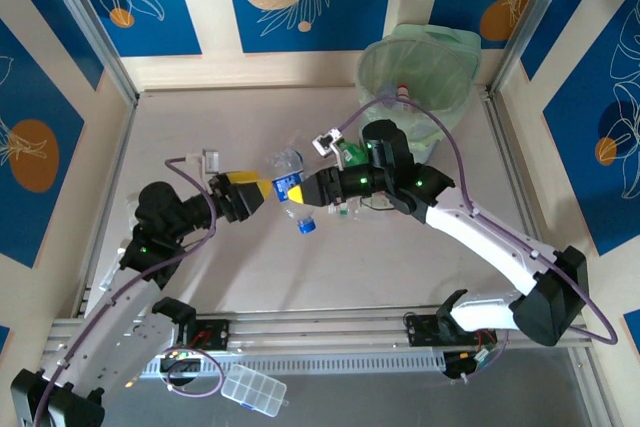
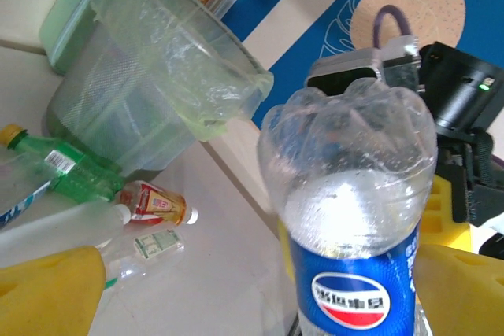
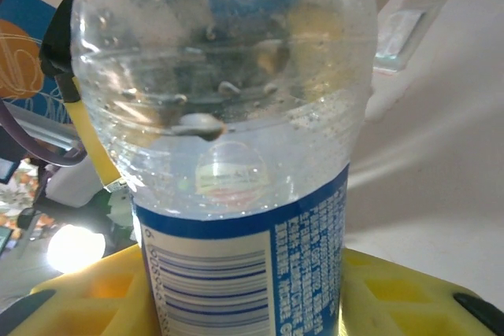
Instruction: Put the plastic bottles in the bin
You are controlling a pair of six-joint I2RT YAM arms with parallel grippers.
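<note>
On the pale table (image 1: 200, 267), the right gripper (image 1: 298, 190) clamps a blue-labelled bottle (image 1: 288, 165) at centre, the left gripper (image 1: 258, 192) spread open just left, the bin (image 1: 452, 77) far right.

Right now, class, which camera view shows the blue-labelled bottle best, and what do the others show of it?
Top external: the blue-labelled bottle appears whole there, from clear base to blue cap. The left wrist view shows its lobed base and logo label close up, cut off below. The right wrist view shows its clear body and barcode label, cropped at both ends.
</note>
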